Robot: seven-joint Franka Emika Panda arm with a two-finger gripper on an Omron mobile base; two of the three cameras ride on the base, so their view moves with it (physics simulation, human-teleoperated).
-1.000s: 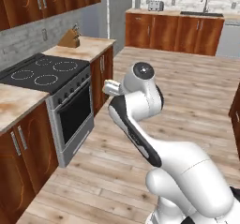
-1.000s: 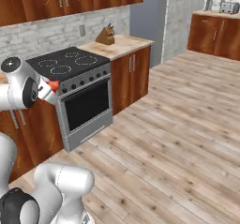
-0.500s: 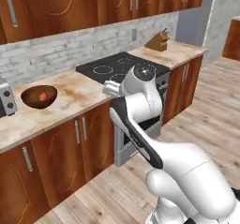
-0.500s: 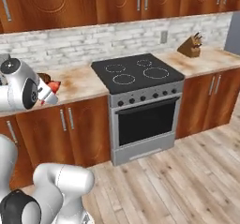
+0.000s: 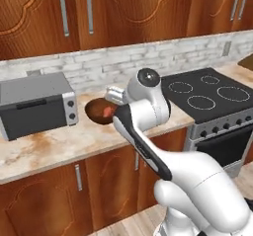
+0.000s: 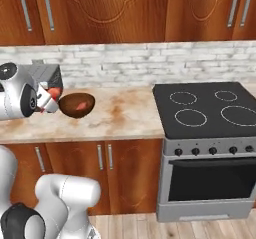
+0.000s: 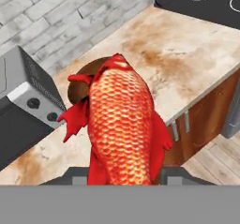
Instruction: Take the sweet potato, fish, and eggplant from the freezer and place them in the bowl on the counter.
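The gripper (image 7: 123, 183) is clamped on the fish (image 7: 123, 129), carried head-forward over the counter's (image 7: 187, 59) front edge toward the bowl (image 6: 76, 105) for release.

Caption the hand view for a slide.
Red fish held in the end effector, aimed at the bowl on the counter.

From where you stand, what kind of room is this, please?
It looks like a home kitchen, rendered. A black stovetop sits over an oven, a grey toaster oven stands on the stone-look counter, and reddish-brown wooden cabinets hang above a pale brick backsplash.
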